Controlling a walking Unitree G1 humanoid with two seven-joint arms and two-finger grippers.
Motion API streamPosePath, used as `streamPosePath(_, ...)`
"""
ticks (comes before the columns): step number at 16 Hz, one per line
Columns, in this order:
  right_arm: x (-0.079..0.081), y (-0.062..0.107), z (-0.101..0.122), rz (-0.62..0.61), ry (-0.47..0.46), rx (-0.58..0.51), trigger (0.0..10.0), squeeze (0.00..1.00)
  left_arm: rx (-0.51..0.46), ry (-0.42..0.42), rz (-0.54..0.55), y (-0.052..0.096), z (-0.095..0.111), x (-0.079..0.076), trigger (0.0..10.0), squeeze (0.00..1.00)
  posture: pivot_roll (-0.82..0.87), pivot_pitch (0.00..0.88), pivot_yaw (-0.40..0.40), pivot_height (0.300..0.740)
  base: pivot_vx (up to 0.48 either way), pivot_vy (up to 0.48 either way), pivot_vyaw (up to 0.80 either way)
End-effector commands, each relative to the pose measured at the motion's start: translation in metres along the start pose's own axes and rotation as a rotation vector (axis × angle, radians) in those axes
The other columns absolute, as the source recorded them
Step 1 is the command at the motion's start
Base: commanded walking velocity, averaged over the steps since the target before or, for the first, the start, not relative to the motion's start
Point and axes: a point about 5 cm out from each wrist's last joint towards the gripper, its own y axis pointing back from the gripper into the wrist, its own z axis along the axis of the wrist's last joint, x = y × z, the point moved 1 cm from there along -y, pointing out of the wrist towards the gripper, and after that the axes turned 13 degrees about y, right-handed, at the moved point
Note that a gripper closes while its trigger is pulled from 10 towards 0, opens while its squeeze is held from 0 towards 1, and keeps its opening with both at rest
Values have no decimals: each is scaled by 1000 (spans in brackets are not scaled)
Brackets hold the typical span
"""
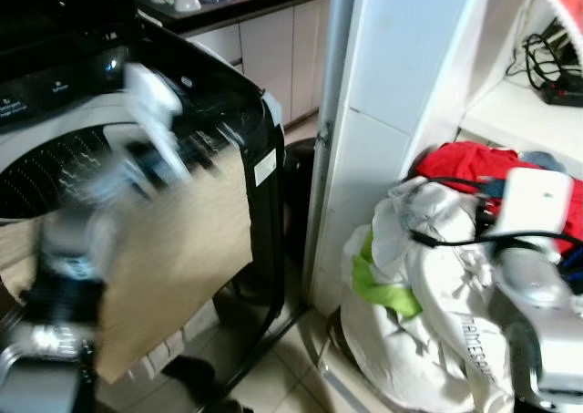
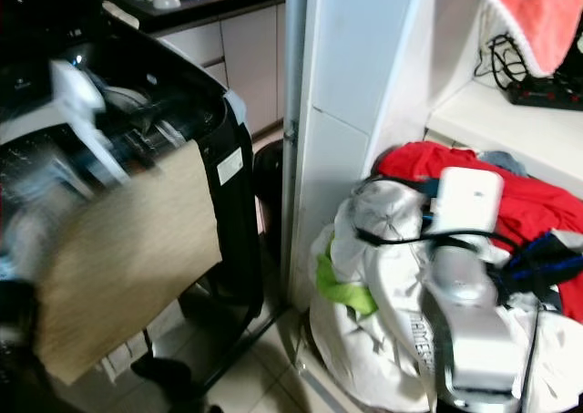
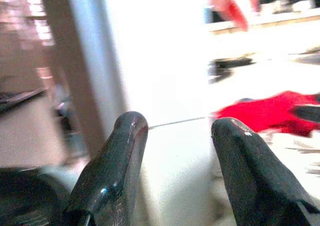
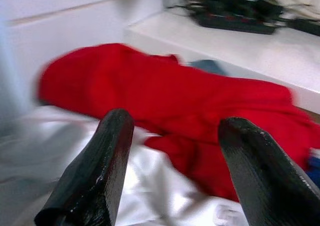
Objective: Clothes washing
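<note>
A black top-loading washing machine (image 1: 228, 103) stands at the left with its perforated drum (image 1: 46, 171) exposed. My left arm (image 1: 150, 149) is raised over it and blurred by motion. In the left wrist view the left gripper (image 3: 179, 122) is open and holds nothing, facing a white pillar. To the right lies a pile of clothes: a red garment (image 1: 465, 162), a white garment (image 1: 437, 276) and a green piece (image 1: 387, 290). My right arm (image 1: 537, 249) reaches over the pile. The right gripper (image 4: 176, 121) is open just above the red garment (image 4: 175, 86) and the white garment (image 4: 150, 191).
A tan panel (image 1: 173, 249) hangs on the washer's side. A white pillar (image 1: 392, 85) stands between washer and pile. The shelf (image 1: 519, 112) above the clothes carries black cables (image 1: 556, 89). A red towel (image 2: 537, 12) hangs at upper right. Tiled floor (image 1: 264, 376) lies below.
</note>
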Motion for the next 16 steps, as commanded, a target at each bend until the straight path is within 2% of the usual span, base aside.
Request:
streamPosePath(1, -9, -1, -5, -42, -2, 34, 10000, 1000, -8, 2, -57, -6, 3, -14, 10000, 0, -123, 0, 39, 740, 0, 0, 0)
streamPosePath(3, -19, -5, -13, -95, -49, 87, 10000, 1000, 13, 62, -110, -12, -9, -31, 10000, 0, -122, 0, 35, 740, 0, 0, 0)
streamPosePath(5, -27, -6, -19, -136, -78, 122, 10000, 1000, 21, 97, -130, -12, -12, -40, 10000, 0, -122, 0, 33, 740, 0, 0, 0)
streamPosePath(8, -31, -8, -32, -158, -226, 224, 10000, 1000, 70, 123, -172, -9, -19, -55, 10000, 0, -118, 0, 31, 740, 0, 0, 0)
streamPosePath(10, -28, -6, -36, -155, -276, 260, 10000, 0, 106, 147, -206, -5, -23, -63, 10000, 0, -118, 0, 30, 740, 0, 0, 0)
streamPosePath(12, -20, -4, -39, -116, -307, 291, 10000, 0, 157, 140, -216, -1, -28, -67, 10000, 0, -117, 0, 29, 740, 0, 0, 0)
streamPosePath(16, -16, -2, -44, -100, -335, 328, 10000, 0, 186, 133, -211, 3, -29, -67, 10000, 0, -114, 0, 26, 740, 0, 0, 0)
